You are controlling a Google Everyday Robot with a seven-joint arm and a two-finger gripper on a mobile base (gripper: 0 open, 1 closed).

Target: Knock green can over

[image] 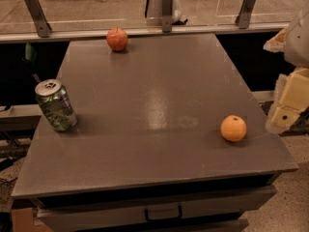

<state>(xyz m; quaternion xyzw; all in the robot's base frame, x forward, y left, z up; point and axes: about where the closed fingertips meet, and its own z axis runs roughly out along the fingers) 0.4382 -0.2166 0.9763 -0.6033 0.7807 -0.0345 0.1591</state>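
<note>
Can: small green-and-white aluminium drink can (55, 105), upright near the grey counter's (159, 144) left edge.
Gripper: cream gripper (289, 103) beyond the right edge; whether spread or closed, I cannot tell.
Relation: can lies well apart, leftward.

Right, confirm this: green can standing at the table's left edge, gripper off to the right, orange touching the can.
Wrong on the orange: the camera view shows it near the table's right edge, far from the green can. The rest holds: can standing at the left edge, gripper off to the right.
</note>
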